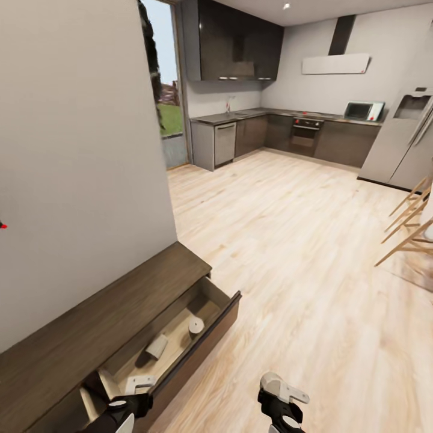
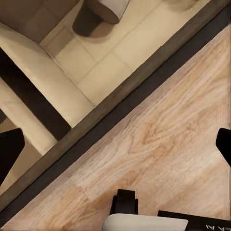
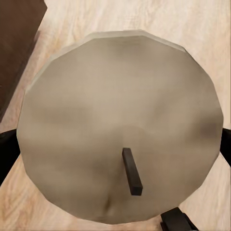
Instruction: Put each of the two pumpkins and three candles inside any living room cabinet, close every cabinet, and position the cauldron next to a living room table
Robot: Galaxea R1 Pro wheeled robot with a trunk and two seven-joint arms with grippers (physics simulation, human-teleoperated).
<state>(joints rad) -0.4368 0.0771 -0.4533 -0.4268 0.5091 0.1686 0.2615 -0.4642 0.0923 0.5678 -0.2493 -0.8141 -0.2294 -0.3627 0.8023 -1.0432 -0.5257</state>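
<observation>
Room: open pale-wood floor [image 1: 288,240], grey kitchen at the back | long low dark-brown wood-grain cabinet [image 1: 90,319] against the wall, its drawer [image 1: 180,337] pulled open, two pale cylindrical candles [image 1: 196,326] inside | my right gripper [image 1: 281,415] grasps a third pale candle [image 3: 120,130], wick facing the wrist camera | my left gripper [image 1: 123,412] released, over the drawer's front edge.

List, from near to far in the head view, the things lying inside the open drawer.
Pale cylinder candle lying on its side → pale cylinder candle standing upright.
</observation>
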